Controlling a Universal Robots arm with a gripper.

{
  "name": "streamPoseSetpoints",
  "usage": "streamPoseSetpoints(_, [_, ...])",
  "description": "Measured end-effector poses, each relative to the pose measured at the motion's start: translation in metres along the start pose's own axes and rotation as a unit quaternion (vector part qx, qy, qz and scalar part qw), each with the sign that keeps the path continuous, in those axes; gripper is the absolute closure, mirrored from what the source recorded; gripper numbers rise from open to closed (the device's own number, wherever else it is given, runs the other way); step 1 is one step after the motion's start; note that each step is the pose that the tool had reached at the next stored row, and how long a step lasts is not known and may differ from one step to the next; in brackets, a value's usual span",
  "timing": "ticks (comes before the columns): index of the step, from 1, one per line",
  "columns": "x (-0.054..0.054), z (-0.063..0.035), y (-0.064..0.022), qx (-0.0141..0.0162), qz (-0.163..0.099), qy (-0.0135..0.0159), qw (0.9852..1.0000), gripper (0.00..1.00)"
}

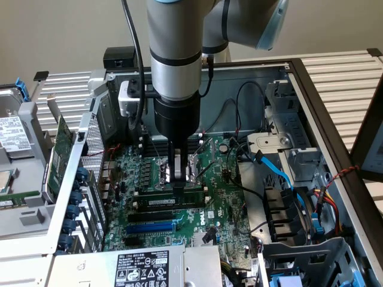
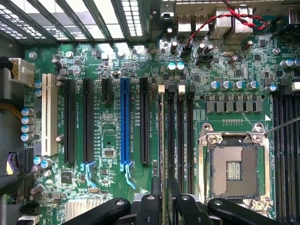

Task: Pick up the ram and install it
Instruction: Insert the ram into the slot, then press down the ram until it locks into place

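The ram point(image 1: 169, 197) is a long narrow green stick with a white label, standing on edge along a black memory slot of the motherboard point(image 1: 224, 206). In the wrist view the ram point(image 2: 161, 136) shows edge-on as a thin strip over the slot beside the other black memory slots point(image 2: 180, 136). My gripper point(image 1: 178, 180) points straight down over the stick's middle. Its fingers point(image 2: 156, 187) sit close on either side of the ram's top edge, so the gripper point(image 2: 164, 186) is shut on it. Whether the stick is fully down in the slot I cannot tell.
The open CPU socket point(image 1: 179, 166) lies just behind the gripper. A blue expansion slot point(image 1: 152, 228) and black slots lie in front. Blue cables point(image 1: 278, 173) and black wires run at the exterior view's right. A wider green card point(image 1: 57, 156) stands outside the case, left.
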State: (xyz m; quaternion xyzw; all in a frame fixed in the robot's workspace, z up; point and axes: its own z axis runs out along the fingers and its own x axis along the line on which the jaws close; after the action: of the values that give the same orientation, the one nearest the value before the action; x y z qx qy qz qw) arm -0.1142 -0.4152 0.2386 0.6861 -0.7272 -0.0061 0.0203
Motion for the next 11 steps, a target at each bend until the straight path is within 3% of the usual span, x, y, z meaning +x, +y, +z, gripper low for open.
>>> streamPoseSetpoints(11, [0.0001,-0.0023,0.0013,0.0000,0.000,0.0000,1.0000,0.80])
